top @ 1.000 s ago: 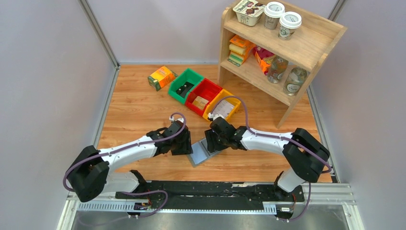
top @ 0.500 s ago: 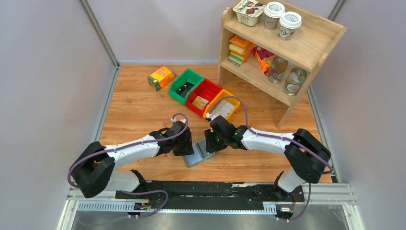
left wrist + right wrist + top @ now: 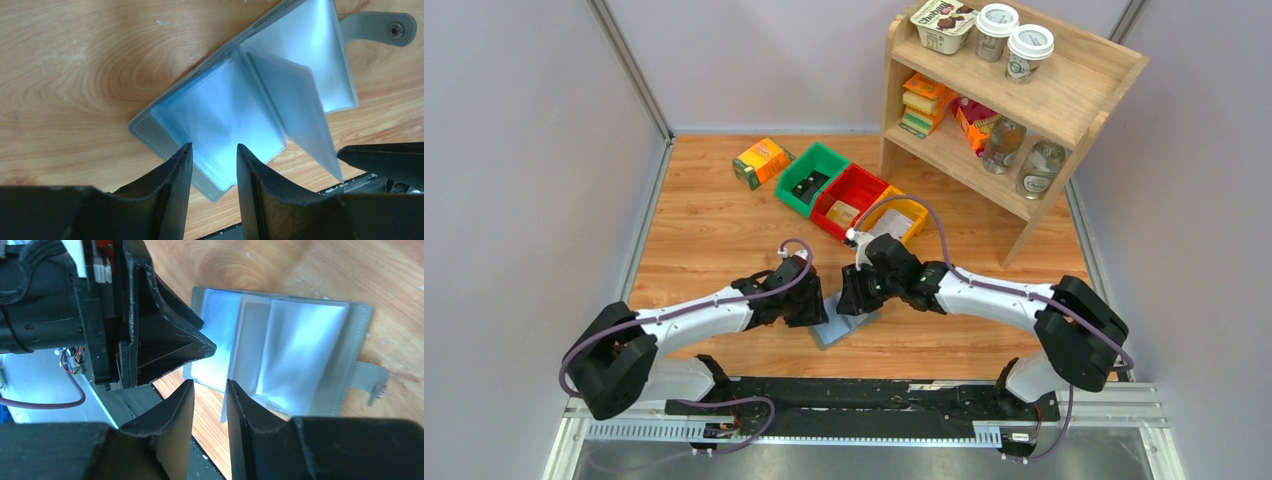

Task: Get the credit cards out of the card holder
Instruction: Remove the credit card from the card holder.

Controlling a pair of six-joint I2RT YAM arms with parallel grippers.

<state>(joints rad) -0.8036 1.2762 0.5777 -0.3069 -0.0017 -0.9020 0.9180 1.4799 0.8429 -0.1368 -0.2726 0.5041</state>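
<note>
The grey card holder lies open on the wooden table between my two grippers. In the left wrist view the card holder shows blue-grey clear pockets fanned up, with the snap tab at the far side. My left gripper is open, its fingers astride the near corner of the pockets. My right gripper is open with a narrow gap, and the edge of a lifted clear pocket leaf sits beside one finger. I cannot make out any credit cards in the pockets. In the top view the left gripper and the right gripper are close together.
Green, red and yellow bins stand in a row behind the grippers, with an orange-green carton to their left. A wooden shelf with cups and packets stands at the back right. The black base rail runs just in front of the holder.
My right gripper has shifted left and risen a little. My left gripper has stayed almost still. The holder has slid a little to the left.
</note>
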